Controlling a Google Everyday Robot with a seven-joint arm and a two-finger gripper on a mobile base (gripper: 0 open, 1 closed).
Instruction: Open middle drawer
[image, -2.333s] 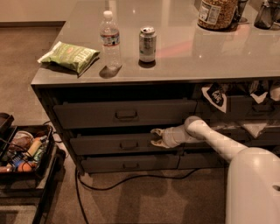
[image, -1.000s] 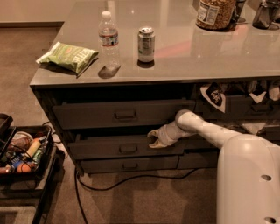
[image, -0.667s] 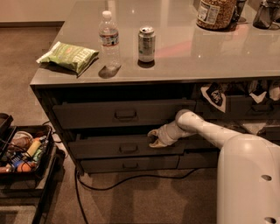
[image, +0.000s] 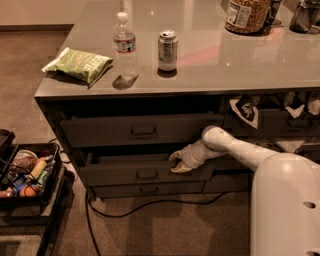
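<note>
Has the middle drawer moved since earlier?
Yes: the middle drawer has slid out toward the camera, its front now covering more of the bottom drawer. The gripper sits at its top edge.

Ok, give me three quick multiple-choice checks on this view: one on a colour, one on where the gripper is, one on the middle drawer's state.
1. What colour is the chip bag on the counter?
A. red
B. green
C. blue

2. Where is the gripper?
A. at the top edge of the middle drawer, right of its handle
B. resting on the counter
C. raised high above the counter

3. How does the middle drawer stand?
A. flush shut
B. pulled out a little
C. taken right out

Answers:
1 B, the bag is plainly green.
2 A, the arm reaches in under the counter and ends on that drawer's upper edge.
3 B, its front sits forward of the bottom drawer and a strip of its top shows.
</note>
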